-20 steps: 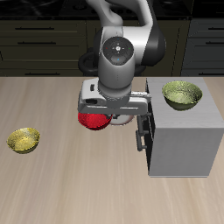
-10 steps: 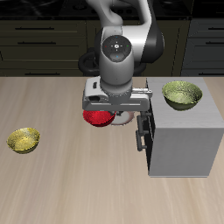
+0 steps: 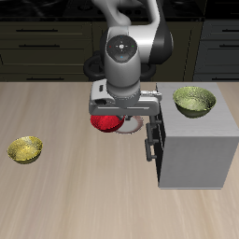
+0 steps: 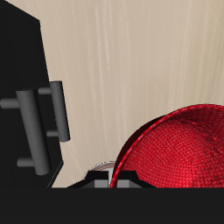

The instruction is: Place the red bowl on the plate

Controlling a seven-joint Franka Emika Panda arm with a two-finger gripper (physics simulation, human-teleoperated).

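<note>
Under the arm's big grey wrist, near the middle of the desk, the red bowl shows only as a red arc poking out below the claw, just beside the grey cabinet. From the wrist camera the bowl fills much of the picture, its textured inside very close to the lens, with a dark part of the claw's body at its rim, so I judge the claw is clenched on the bowl's edge, though the fingers themselves are hidden and I cannot tell whether the bowl is off the desk. A sliver of pale, rimmed disc peeks out next to the bowl in that view; it may be the plate, but too little shows to be sure, and from the front the arm covers it only partly. The main risk, as I see it, is a rim grip on a glossy bowl: it could tip or slide out if the arm moves sharply. The dark-handled cabinet door is close, so a sideways swing could knock bowl or claw against it. Letting go off-centre could leave the bowl perched half on the plate's rim. Two yellow-green bowls, one on the cabinet and one on the desk, sit well clear.
</note>
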